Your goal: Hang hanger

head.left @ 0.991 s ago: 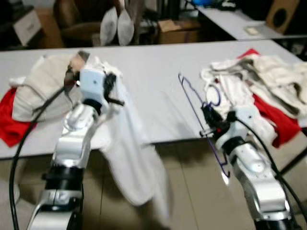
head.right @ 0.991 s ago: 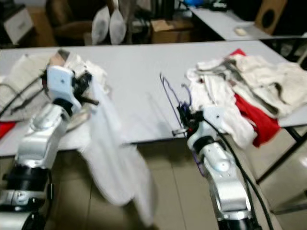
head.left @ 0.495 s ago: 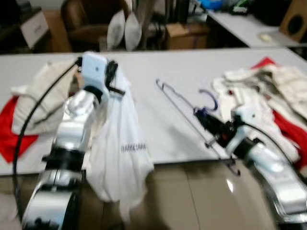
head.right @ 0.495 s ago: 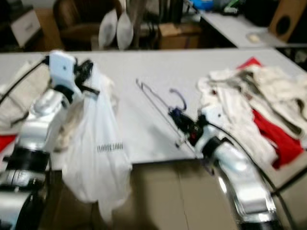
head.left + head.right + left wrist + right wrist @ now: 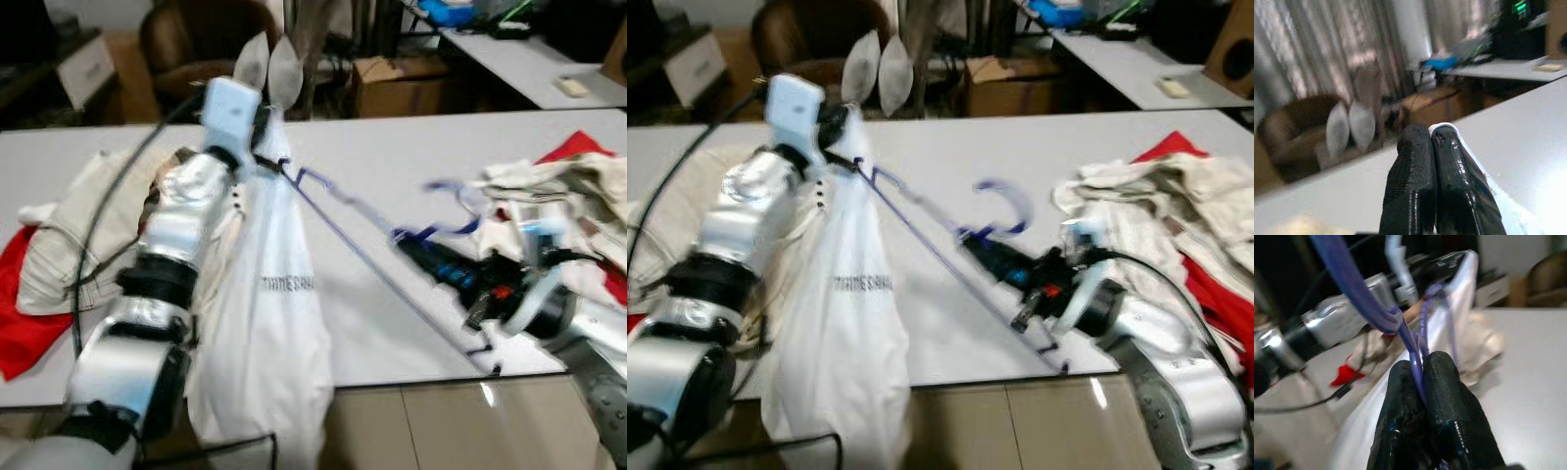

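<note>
My left gripper is raised over the white table and shut on the top of a white garment, which hangs down past the table's front edge. In the left wrist view its fingers are pressed together with white fabric beside them. Low over the table's right half, my right gripper is shut on a purple wire hanger. The hanger's far end reaches the top of the garment near my left gripper. Its hook curls upward. The right wrist view has the purple wire clamped between the fingers.
A heap of white and beige clothes over red cloth lies at the table's right end. Another beige pile with a red cloth lies at the left. Behind the table are a brown chair and a cardboard box.
The camera has shifted. My left gripper has lifted the garment higher and further over the table. My right gripper has swung the hanger's far end over to the garment's top.
</note>
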Motion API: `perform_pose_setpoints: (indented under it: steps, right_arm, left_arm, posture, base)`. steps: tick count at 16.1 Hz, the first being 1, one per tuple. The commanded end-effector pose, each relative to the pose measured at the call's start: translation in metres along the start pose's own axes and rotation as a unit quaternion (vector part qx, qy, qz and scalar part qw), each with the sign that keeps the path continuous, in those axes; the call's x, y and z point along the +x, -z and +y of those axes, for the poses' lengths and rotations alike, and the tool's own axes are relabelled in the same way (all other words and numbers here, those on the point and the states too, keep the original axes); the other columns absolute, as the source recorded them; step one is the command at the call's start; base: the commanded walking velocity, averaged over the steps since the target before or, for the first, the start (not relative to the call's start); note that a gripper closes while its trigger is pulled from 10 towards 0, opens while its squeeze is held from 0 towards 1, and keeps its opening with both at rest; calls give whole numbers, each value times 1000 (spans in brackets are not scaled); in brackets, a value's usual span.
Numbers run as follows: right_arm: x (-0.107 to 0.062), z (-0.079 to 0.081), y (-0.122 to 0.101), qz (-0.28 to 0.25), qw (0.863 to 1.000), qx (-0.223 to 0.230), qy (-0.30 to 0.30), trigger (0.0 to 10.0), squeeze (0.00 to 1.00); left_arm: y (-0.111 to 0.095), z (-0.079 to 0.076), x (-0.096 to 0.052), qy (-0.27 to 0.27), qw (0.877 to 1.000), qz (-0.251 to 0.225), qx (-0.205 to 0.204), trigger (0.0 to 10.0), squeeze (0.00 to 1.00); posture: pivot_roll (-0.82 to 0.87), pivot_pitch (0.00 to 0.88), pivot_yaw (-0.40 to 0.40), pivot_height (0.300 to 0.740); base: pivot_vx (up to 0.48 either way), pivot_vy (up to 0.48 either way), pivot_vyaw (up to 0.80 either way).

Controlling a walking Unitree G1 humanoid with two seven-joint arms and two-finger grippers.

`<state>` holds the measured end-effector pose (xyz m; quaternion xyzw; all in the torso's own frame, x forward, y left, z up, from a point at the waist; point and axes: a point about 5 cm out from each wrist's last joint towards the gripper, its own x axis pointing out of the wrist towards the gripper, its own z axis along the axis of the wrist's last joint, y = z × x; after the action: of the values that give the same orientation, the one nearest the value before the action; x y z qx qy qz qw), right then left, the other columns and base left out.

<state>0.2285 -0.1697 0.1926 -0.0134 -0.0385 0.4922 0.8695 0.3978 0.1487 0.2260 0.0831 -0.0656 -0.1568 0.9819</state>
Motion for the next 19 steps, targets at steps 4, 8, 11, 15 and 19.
perform_pose_setpoints:
  steps: [4, 8, 11, 15, 19]
  right_arm:
    - [-4, 2, -4, 28, 999, -1, -34, 10000, 0]
    - [-6, 0, -8, 54, 997, -21, -53, 10000, 0]
    - [7, 6, 1, 68, 995, -16, -74, 10000, 0]
    - [38, -2, 26, 143, 987, -34, -62, 10000, 0]
    - [43, -30, 17, 168, 982, -90, -15, 10000, 0]
  left_arm:
    - [-34, 1, 14, 41, 998, -23, -35, 10000, 0]
    - [-30, 10, 12, 44, 999, -9, 17, 10000, 0]
    - [-43, 1, 13, 79, 996, -43, 6, 10000, 0]
    - [-96, -15, 7, 140, 981, -136, -12, 10000, 0]
    - [-129, -19, -3, 187, 962, -196, -31, 10000, 0]
  posture:
    - [-116, 0, 49, 740]
    - [-108, 0, 39, 740]
    - [-104, 0, 39, 740]
    - [-97, 0, 33, 740]
    - [-90, 0, 30, 740]
  base:
    - [0, 0, 0]
    - [0, 0, 0]
    - [0, 0, 0]
    - [0, 0, 0]
    - [0, 0, 0]
